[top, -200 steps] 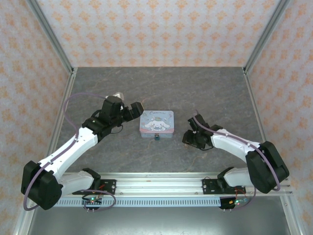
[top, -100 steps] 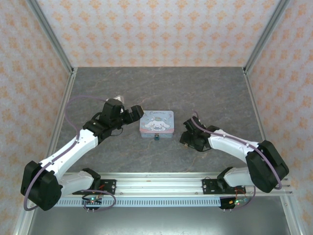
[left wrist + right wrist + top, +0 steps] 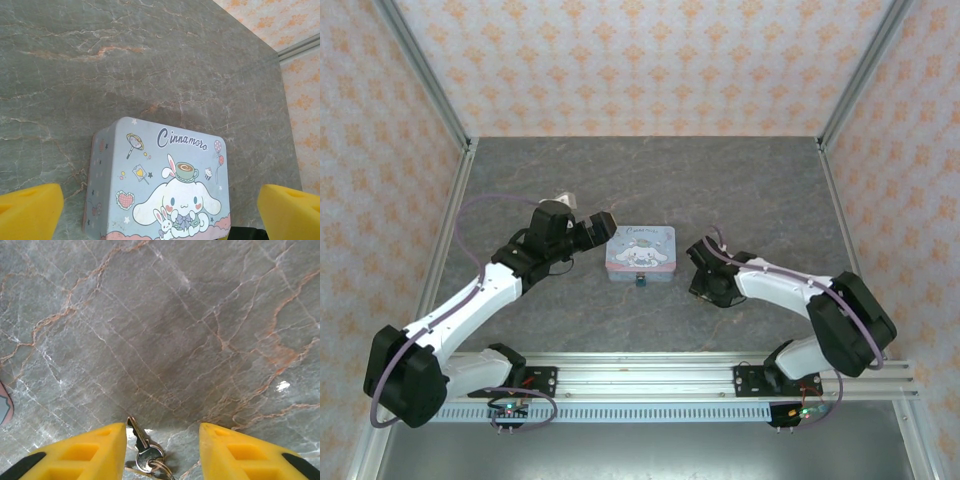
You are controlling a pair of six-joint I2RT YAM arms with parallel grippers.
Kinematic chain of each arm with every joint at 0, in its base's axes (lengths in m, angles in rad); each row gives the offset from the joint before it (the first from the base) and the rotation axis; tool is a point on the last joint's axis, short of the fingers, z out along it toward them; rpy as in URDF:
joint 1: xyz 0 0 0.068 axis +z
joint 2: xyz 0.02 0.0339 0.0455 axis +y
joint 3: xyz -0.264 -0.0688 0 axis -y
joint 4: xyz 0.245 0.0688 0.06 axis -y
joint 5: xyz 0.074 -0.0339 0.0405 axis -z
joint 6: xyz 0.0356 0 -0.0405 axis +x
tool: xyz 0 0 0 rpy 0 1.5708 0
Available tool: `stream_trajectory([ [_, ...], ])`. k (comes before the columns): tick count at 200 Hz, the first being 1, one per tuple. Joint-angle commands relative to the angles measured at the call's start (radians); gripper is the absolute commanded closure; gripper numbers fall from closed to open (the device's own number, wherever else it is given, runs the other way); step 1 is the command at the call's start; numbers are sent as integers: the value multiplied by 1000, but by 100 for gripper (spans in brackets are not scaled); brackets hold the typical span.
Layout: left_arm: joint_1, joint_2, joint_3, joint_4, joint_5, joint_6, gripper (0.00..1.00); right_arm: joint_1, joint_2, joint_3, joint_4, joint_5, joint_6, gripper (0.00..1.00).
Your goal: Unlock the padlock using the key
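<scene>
The padlock (image 3: 640, 281), a tiny teal-blue lock body with a small silvery part, hangs at the 6 o'clock edge of the pastel pink-and-blue cartoon tin box (image 3: 640, 248), which sits near the middle of the grey marbled surface (image 3: 740, 180). The thin silvery metal key (image 3: 139, 435) lies on that surface at about 3 o'clock from the tin. It sits between the yellow fingers of the right pincer (image 3: 162, 432), close against one finger (image 3: 85, 447). The jaws stand at a moderate gap with bare surface showing beside the key, so nothing is pinched. The left pincer (image 3: 600, 224) hovers at about 10 o'clock from the tin with its jaws spread wide, framing the box lid and holding nothing. The step in hand looks like picking up the key. The next move probably calls for closing squarely on it and lifting without letting it swivel, then carrying it toward 9 o'clock to reach the padlock while the left pincer steadies the tin. The key's ring (image 3: 152, 460) is cut off by the bottom edge of the right wrist view. The padlock's keyhole is too small to make out from above. A dark shape at the lower edge of the left wrist view cannot be identified.
</scene>
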Motion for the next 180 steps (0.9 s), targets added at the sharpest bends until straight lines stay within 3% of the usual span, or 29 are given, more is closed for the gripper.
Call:
stream_trajectory([
  [1, 7, 9, -15, 42, 13, -6, 0, 19, 21, 29, -27, 27, 28, 58],
  [180, 7, 22, -35, 80, 25, 1, 0, 150, 132, 69, -114, 80, 85, 61],
])
